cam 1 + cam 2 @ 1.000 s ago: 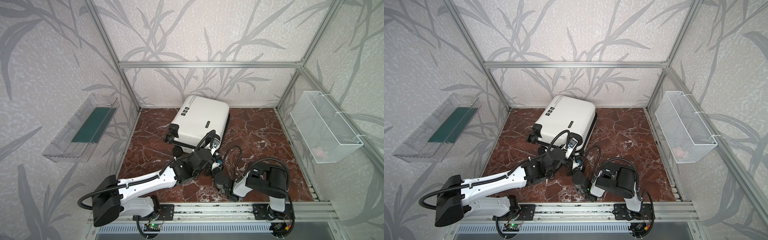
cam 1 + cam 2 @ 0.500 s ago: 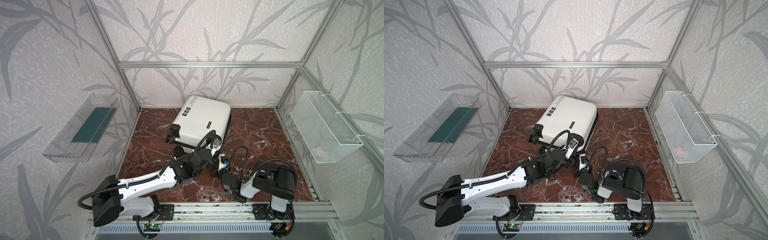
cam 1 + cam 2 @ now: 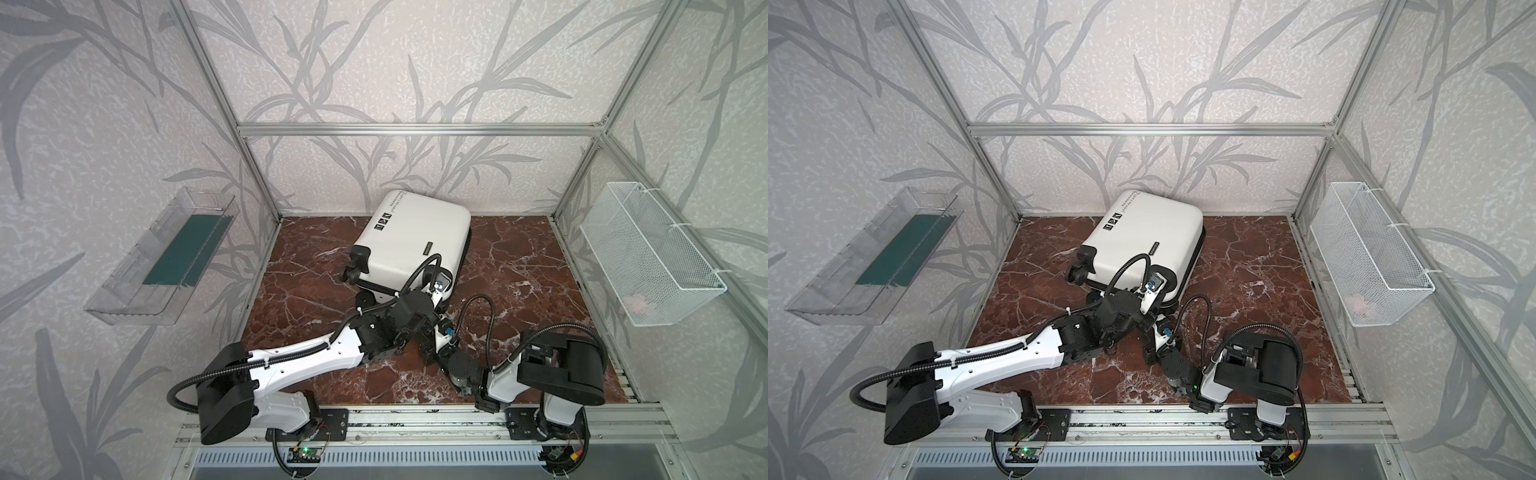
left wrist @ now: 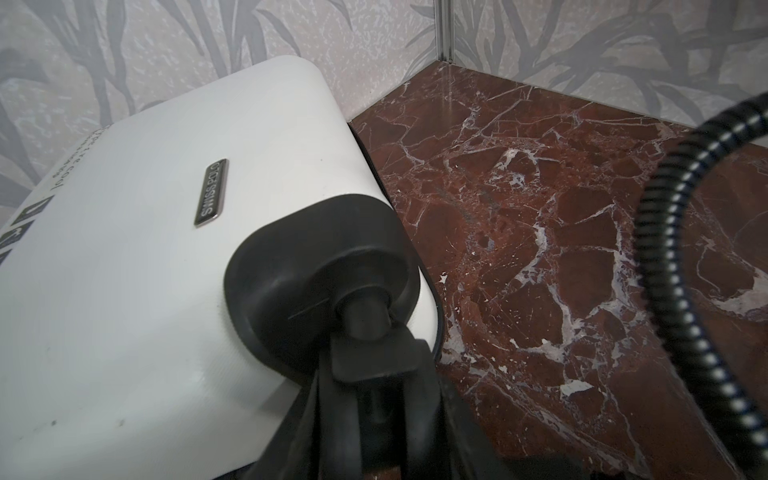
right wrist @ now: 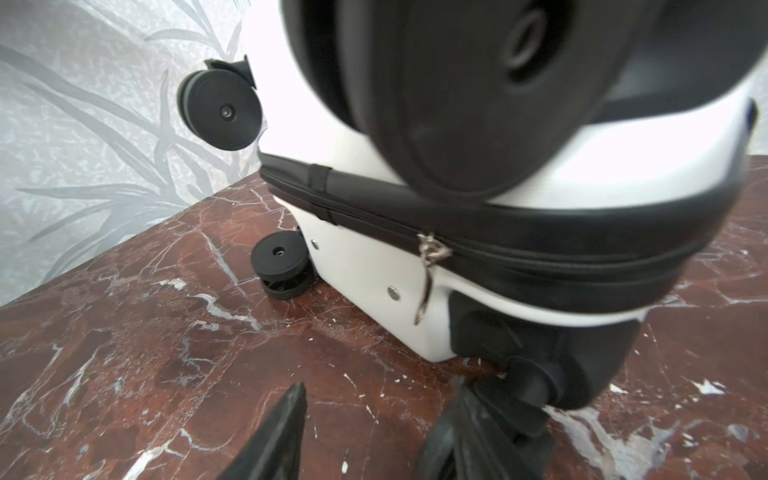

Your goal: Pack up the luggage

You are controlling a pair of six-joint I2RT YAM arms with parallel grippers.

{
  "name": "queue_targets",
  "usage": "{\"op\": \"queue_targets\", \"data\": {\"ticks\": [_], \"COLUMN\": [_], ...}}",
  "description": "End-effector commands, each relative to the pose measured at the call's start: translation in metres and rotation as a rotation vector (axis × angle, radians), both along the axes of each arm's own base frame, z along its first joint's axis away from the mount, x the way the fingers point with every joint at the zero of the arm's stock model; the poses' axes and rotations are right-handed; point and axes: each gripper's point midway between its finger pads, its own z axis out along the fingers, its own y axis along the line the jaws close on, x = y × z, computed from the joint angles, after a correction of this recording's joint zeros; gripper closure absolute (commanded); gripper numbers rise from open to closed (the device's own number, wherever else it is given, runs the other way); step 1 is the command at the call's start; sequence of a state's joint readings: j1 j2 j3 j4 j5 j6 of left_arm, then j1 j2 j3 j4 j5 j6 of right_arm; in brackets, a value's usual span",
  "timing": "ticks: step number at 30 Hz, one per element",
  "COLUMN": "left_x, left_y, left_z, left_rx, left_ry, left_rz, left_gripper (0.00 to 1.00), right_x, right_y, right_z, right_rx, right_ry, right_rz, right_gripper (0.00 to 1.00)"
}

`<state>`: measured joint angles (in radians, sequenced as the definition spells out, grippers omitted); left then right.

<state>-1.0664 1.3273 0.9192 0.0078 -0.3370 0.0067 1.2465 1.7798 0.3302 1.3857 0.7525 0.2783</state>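
A: The suitcase [image 3: 409, 245] shell is looking like hard white plastic, smooth, with a soft sheen.
B: Agreed. Its wheel [image 5: 222, 110] is showing matt black plastic, and the zipper band [image 5: 540, 266] is reading as black woven cloth with a small shiny metal pull [image 5: 430, 253].
A: The floor [image 3: 519, 270] is gleaming like polished red-brown marble, white-veined.
B: At nine o'clock the tray [image 3: 124, 299] is looking like clear glossy plastic; at three o'clock the basket [image 3: 665, 266] is showing white-coated wire mesh. The bar [image 3: 415, 129] at twelve is shining as brushed metal.
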Motion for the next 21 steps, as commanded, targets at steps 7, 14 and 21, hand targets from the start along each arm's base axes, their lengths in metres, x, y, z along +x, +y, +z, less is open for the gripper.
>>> {"op": "queue_targets", "data": {"ticks": [7,14,21], "left_x": [-0.033,-0.033,-0.034], "left_y": [-0.06,-0.062,-0.063], "left_z": [0.069,0.066,0.064], "left_rx": [-0.263,-0.273,-0.284], "left_ry": [-0.027,-0.017,-0.005], "left_rz": [-0.254,-0.254,-0.256], "left_gripper": [1.0,1.0,1.0], "right_x": [0.016,0.031,0.038], "right_y": [-0.005,-0.013,-0.004], "right_z": [0.017,0.015,0.018], "right_rx": [0.024,0.045,0.068], "right_ry": [-0.05,-0.046,-0.048], "right_rz": [-0.142,-0.226,-0.24], "right_gripper": [0.45,0.49,0.55]}}
